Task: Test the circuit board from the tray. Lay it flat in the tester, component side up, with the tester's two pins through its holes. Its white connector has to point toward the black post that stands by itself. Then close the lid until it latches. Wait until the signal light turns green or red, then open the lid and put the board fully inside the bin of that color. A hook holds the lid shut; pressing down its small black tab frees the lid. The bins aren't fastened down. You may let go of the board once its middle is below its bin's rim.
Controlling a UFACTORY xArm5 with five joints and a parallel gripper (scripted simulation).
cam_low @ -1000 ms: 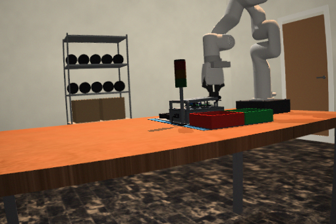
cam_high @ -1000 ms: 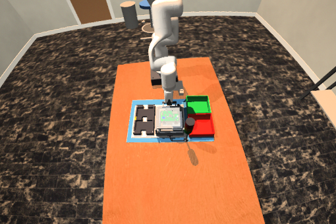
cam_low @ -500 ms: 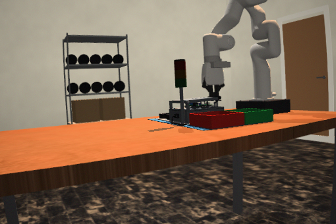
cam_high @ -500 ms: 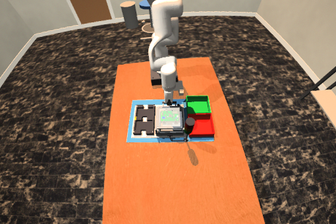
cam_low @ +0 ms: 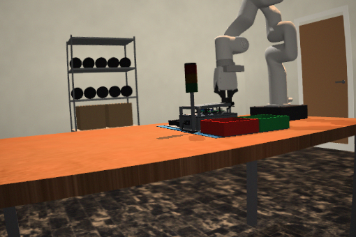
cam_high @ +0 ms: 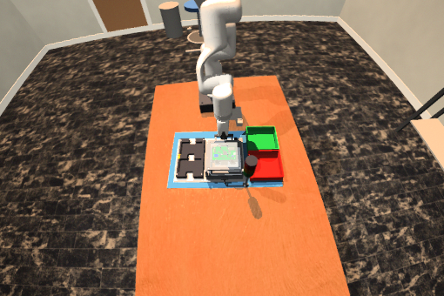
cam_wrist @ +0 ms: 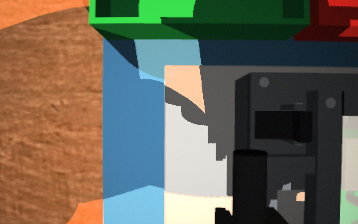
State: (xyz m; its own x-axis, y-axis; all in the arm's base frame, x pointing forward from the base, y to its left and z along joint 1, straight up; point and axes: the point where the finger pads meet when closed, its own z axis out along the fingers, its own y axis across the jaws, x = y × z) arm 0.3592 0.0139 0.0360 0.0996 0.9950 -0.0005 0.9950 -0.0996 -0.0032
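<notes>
Orange tabletop carries my whole setup, and I have the tool pinching what looks like the far edge of the tester's lid. Just under the tool, the circuit board lies in the tester. Beside the tool sit the green bin and red bin.

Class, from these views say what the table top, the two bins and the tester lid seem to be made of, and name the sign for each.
Table top: probably varnished wood; grain streaks, darker banded edge.
Red bin and green bin: likely matte plastic; flat uniform colour, thin walls.
Tester lid: seemingly clear plastic in a dark frame; the board's green shows through it. The end effector is closed on its far edge.
</notes>
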